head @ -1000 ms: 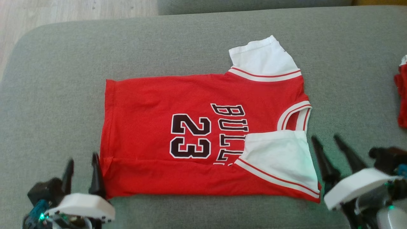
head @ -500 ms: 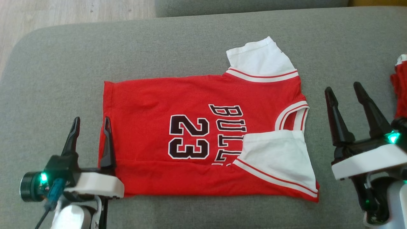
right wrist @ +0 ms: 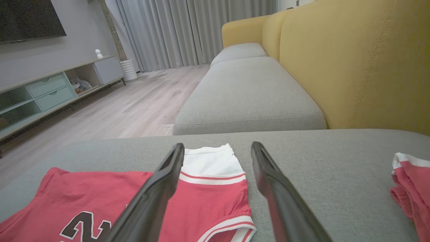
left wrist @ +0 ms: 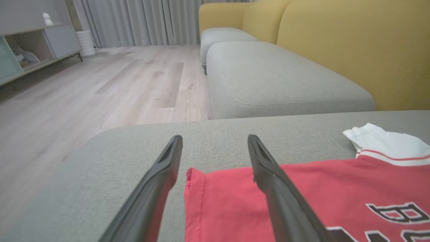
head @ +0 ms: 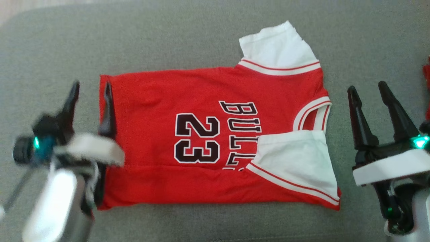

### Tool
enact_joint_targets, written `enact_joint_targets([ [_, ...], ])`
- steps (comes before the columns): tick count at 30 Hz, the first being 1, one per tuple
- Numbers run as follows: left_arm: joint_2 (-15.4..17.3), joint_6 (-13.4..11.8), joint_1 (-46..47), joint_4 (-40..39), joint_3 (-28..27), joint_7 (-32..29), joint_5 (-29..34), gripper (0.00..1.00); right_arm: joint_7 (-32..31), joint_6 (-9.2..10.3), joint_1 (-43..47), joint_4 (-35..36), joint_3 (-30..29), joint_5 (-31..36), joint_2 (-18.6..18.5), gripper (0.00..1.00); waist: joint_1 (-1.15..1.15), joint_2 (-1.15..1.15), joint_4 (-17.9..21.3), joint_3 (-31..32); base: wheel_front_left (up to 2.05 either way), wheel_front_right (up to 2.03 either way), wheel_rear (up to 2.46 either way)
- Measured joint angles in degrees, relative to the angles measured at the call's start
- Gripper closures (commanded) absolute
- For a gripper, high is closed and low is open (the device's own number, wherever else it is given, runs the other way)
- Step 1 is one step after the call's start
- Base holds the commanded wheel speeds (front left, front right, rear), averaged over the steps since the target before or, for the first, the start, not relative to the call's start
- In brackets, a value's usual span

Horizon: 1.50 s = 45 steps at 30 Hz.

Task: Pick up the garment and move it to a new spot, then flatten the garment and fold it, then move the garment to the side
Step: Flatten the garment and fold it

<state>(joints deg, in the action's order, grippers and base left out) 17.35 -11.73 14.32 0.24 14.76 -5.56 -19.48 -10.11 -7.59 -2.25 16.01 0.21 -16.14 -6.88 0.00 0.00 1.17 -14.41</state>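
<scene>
The garment is a red jersey with white sleeves and "BULLS 23" in black, lying flat on the grey sofa cushion; its near long edge is folded over the body. My left gripper hovers open over the jersey's hem edge at the left, one finger above the cloth, one above the cushion. In the left wrist view that hem corner lies between the open fingers. My right gripper stands open just right of the collar, above bare cushion. The right wrist view shows the far white sleeve beyond its fingers.
Another red and white piece of clothing lies at the cushion's right edge. A second grey cushion and the yellow sofa back lie beyond. Wooden floor borders the cushion's left end.
Both arms have risen and moved forward along the jersey's two ends, the left one now blurred with motion. The camera has tilted down a little. The jersey lies as before.
</scene>
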Motion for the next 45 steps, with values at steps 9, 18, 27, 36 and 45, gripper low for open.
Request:
enact_joint_targets([
  [9, 1.8, 8.6, 18.9, 19.4, -0.3, -12.2, -7.4, 0.0, -0.5, 0.0, -3.4, -0.3, 1.0, -1.2, 0.4, 0.0, 0.01, 0.0, 1.5, -6.1, 0.0, 0.0, 0.0],
  [18, 3.0, 12.0, 26.6, 34.8, -0.7, -25.0, -12.4, 0.0, -0.1, 0.0, -4.5, -3.4, 1.0, -2.7, 0.3, 0.0, 0.0, 0.0, 3.6, -8.6, 0.0, 0.0, 0.0],
  [27, 3.9, 14.3, 28.8, 35.8, 0.8, -30.4, -13.1, 1.0, -0.2, 0.0, -8.0, -7.8, -0.7, -4.0, -2.3, 0.0, 0.0, 0.0, 3.2, -7.9, 0.0, 0.0, 0.0],
  [36, 1.8, 14.3, 29.4, 35.1, 2.7, -25.8, -12.1, 1.0, -1.0, 0.0, -24.7, -24.0, 1.5, -10.1, -8.8, 0.0, 0.0, 0.0, 0.4, -8.3, 0.0, 0.0, 0.0],
  [45, -3.9, 15.7, 35.6, 35.3, 5.6, -22.9, -11.8, 1.0, -6.3, 0.0, -43.7, -44.7, 11.4, -15.9, -13.6, 0.0, 0.01, 0.0, -5.5, -11.9, 0.0, 0.0, 0.0],
])
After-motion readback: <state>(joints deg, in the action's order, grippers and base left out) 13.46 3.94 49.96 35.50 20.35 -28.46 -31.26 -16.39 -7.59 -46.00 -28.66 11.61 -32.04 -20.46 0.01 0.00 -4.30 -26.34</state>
